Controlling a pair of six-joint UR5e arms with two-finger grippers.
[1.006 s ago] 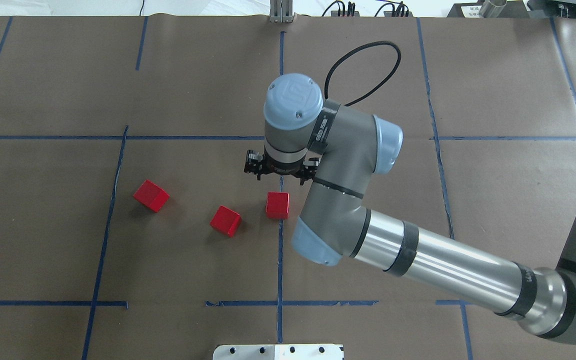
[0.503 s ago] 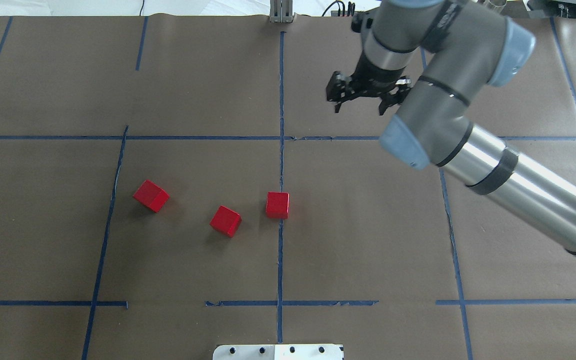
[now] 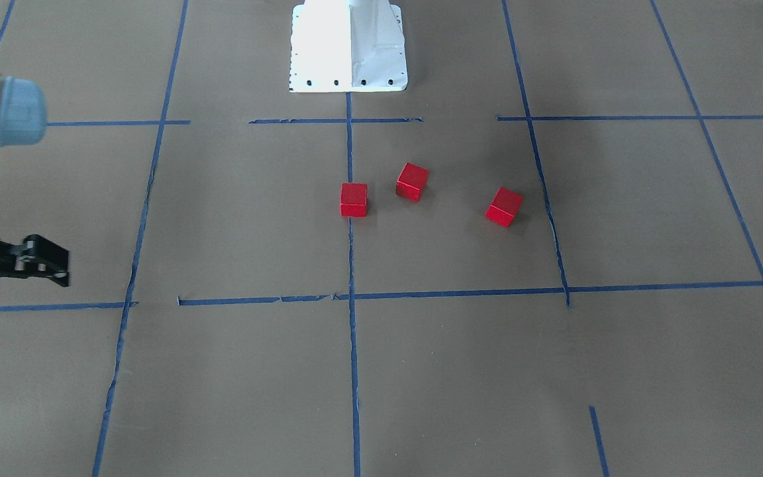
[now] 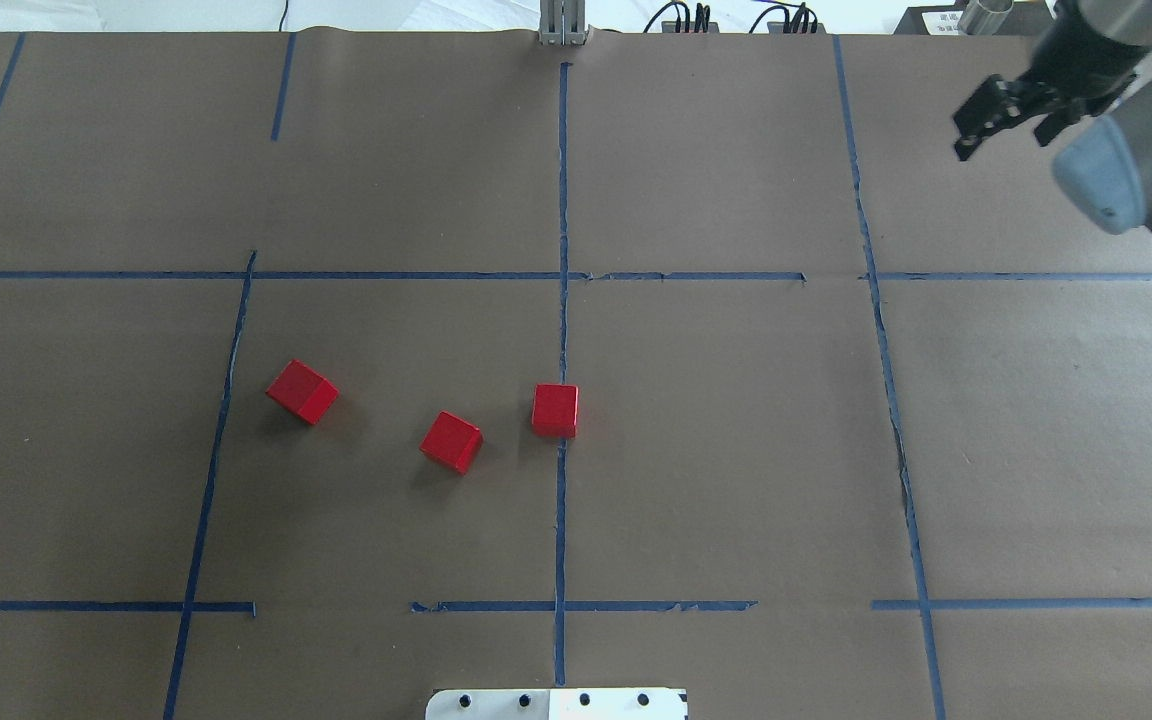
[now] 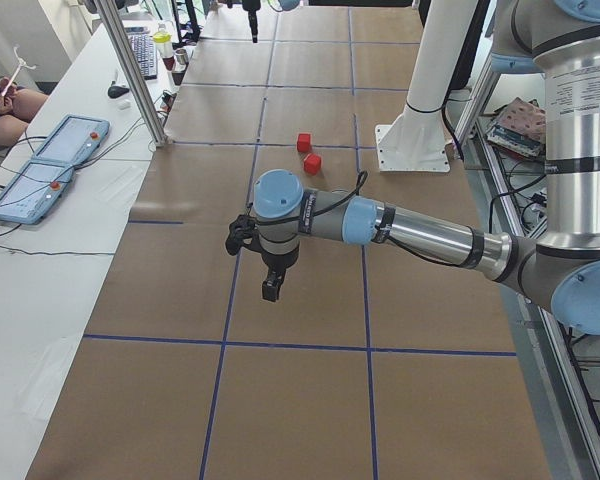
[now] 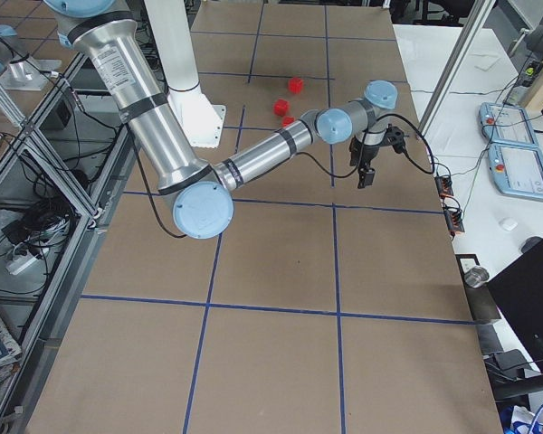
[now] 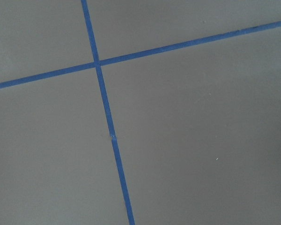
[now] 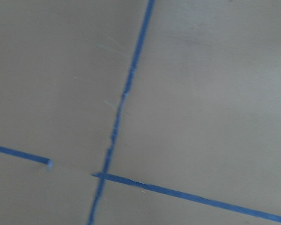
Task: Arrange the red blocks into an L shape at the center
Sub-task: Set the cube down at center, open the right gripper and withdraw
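sitting apart from one another, three red blocks (image 4: 452, 442) lie in a loose row in the centre cell (image 4: 716, 440), not yet forming an l. the leftmost block (image 4: 302, 392) is near the cell's left tape edge and turned at an angle. the middle block (image 4: 452, 442) is turned too. the rightmost block (image 4: 555, 411) sits square on the long blue tape line (image 4: 561, 520) that splits the cell, mostly on its left side.

both arms are well away from the row. the right gripper (image 4: 1002, 135) hangs over the far right corner of the paper, outside the cell, its fingers spread wide and holding nothing. the left gripper (image 5: 270, 285) points down over bare paper beside a tape line, well off toward the robot's left end. it shows clearly only from the side, so i cannot tell how its fingers stand.

the white base plate (image 4: 556, 705) sits at the robot's edge of the table, on the same tape line. two control tablets (image 5: 50, 170) lie on a white side table beyond the paper.
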